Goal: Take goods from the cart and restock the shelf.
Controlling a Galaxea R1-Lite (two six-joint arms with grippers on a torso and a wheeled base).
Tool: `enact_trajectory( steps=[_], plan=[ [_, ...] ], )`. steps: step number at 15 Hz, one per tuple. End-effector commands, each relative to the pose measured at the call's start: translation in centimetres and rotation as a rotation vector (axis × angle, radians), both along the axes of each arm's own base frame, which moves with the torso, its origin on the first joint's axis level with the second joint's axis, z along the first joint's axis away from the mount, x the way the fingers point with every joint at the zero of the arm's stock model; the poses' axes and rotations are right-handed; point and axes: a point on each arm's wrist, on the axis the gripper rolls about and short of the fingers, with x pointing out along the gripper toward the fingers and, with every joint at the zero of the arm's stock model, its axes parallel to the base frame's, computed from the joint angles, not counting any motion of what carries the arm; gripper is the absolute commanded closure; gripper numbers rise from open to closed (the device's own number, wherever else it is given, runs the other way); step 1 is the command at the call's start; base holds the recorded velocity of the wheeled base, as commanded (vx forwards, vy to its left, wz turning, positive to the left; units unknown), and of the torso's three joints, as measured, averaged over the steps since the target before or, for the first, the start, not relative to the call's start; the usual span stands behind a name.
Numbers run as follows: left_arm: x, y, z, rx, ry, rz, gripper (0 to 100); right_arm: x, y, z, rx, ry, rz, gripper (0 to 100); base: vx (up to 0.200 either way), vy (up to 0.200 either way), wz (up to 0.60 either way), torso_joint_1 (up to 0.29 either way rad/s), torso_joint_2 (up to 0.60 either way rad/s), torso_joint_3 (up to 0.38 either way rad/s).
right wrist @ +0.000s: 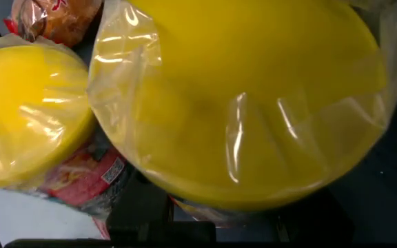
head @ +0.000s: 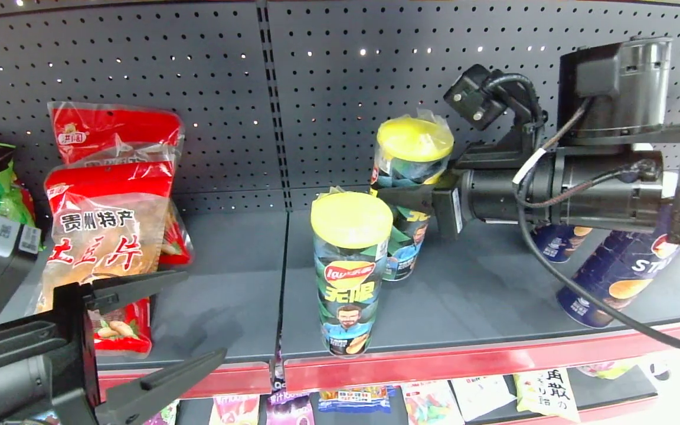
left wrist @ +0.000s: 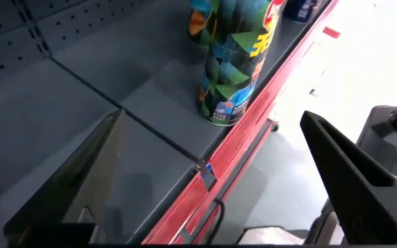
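Gripping from the 3 o'clock side, the right pincer [head: 404,200] has its jaws closed round the rear can [head: 414,141] just under the yellow lid. It is a sideways hold on an upright tube, long axis vertical. That can is at the back of the shelf [head: 481,295]; whether its base rests on the board or sits a shade clear I cannot tell.

The front can [head: 349,277] is the one to mind. It stands upright at about 7 o'clock from the held one, just beside it, near the shelf's red lip. To my eye, once the can is let go, the arm should back out toward 3 o'clock, not forward past that neighbour. A blue can [head: 617,283] lies tilted at 4 o'clock under the arm, also near that way out.

The left pincer [head: 204,313] hangs wide open and empty at 8 o'clock — well apart, in front of the bags [head: 104,224].
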Motion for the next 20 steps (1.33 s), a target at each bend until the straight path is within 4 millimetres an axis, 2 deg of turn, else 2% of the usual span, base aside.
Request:
enact_trajectory(
  steps=[1, 8, 14, 20],
  plan=[
    [-0.8, 0.4, 0.0, -0.007, -0.019, 0.007, 0, 1.9, 1.3, -0.7, -0.005, 0.011, 0.012, 100, 0.0, 0.0, 0.0, 0.0, 0.0, 0.0],
    [-1.0, 0.5, 0.2, -0.012, -0.034, 0.019, 0, 5.5, 4.0, -1.2, 0.009, -0.002, 0.013, 100, 0.0, 0.0, 0.0, 0.0, 0.0, 0.0],
    [-1.0, 0.5, 0.2, -0.01, -0.027, 0.02, 0, 6.9, 5.0, -2.4, -0.001, 0.014, 0.014, 100, 0.0, 0.0, 0.0, 0.0, 0.0, 0.0],
    [-0.9, 0.5, 0.0, -0.005, -0.016, 0.02, 0, 7.1, 4.8, -2.1, 0.018, 0.024, -0.001, 100, 0.0, 0.0, 0.0, 0.0, 0.0, 0.0]
  ],
)
